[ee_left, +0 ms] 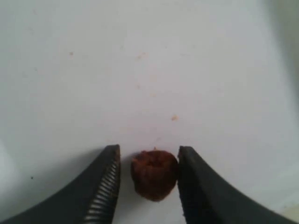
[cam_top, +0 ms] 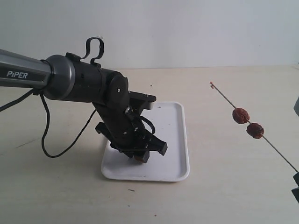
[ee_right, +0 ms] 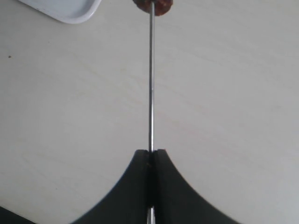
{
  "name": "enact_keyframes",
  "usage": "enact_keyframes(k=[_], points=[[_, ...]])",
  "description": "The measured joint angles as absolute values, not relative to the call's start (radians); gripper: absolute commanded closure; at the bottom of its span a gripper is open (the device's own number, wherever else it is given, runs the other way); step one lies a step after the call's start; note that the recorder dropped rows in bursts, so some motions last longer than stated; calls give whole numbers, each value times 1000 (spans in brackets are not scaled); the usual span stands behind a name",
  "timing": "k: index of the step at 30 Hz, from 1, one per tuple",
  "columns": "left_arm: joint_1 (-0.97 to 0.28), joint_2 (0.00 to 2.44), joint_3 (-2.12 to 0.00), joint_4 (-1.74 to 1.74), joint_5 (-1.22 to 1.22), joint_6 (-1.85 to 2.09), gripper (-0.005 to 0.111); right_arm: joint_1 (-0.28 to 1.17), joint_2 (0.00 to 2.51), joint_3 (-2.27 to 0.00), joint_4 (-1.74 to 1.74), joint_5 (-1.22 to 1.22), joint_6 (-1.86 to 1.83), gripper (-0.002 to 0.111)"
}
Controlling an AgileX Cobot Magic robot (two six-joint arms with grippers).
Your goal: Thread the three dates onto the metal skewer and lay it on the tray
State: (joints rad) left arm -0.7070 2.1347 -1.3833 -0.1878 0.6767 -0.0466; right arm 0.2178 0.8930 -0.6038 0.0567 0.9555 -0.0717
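Observation:
My left gripper (cam_top: 140, 157) is down over the near part of the white tray (cam_top: 184, 140). In the left wrist view it (ee_left: 149, 148) stands open around a loose wrinkled date (ee_left: 154, 174) on the tray floor; one finger touches the date and a narrow gap shows at the ribbed finger (ee_left: 105, 186). The metal skewer (cam_top: 224, 97) slants in the air at the right, carrying two dates (cam_top: 240, 115) (cam_top: 255, 130). My right gripper (ee_right: 150, 151) is shut on the skewer (ee_right: 151, 84) near its lower end, with the nearer threaded date (ee_right: 156, 5) at the frame edge.
The left arm's black body and a looping cable (cam_top: 46, 140) lie over the tray's left side. A tray corner (ee_right: 65, 9) shows in the right wrist view. A few tiny brown crumbs (ee_left: 174, 118) dot the tray. Pale wooden table (cam_top: 224, 186) lies around.

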Motion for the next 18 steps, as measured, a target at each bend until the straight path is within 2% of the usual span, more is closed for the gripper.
enact_keyframes(k=[12,18], points=[[-707,2135,-1383,-188,681,-34,66,218,893,-604,57,955,-72,108],[-707,2135,-1383,-188,683,-34,71,218,893,-604,57,955,-72,108]])
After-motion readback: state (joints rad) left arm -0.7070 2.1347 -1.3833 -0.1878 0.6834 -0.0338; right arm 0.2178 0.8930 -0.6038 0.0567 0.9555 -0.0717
